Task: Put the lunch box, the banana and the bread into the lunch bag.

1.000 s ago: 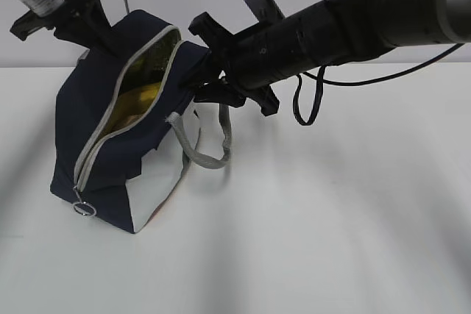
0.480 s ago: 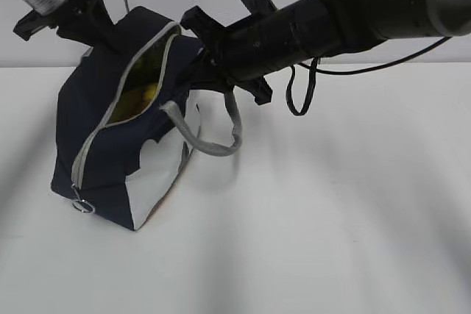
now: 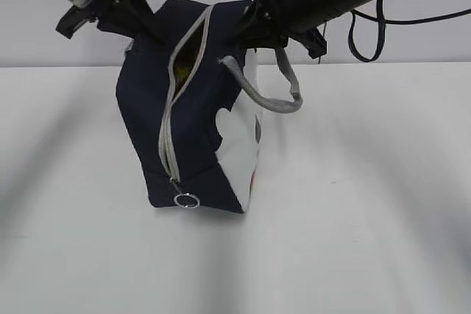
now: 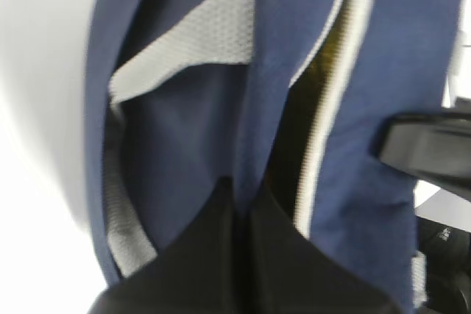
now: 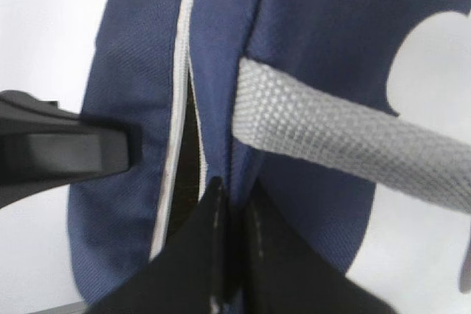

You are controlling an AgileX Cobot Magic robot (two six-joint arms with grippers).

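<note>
Both end effectors, left (image 3: 143, 23) and right (image 3: 254, 23), flank the lunch bag (image 3: 195, 137), whose mouth is a narrow slit. The table (image 3: 368, 204) around it lies open.

Now hoisted higher and swung rightward: the boxy dark navy fabric lunch bag (image 3: 193, 119), hanging nearly upright instead of leaning left, base still low over the white table (image 3: 353, 204). Shifted up and toward the centre: both black grippers, the left gripper (image 3: 151, 31) and the right gripper (image 3: 254, 31), each pinching the bag's top fabric. Pulled narrower: the grey zipper opening (image 3: 180, 86), with far less yellow showing inside. Moved rightward with the bag: the metal ring pull (image 3: 187, 200) and the looped grey strap handle (image 3: 276, 90).
</note>
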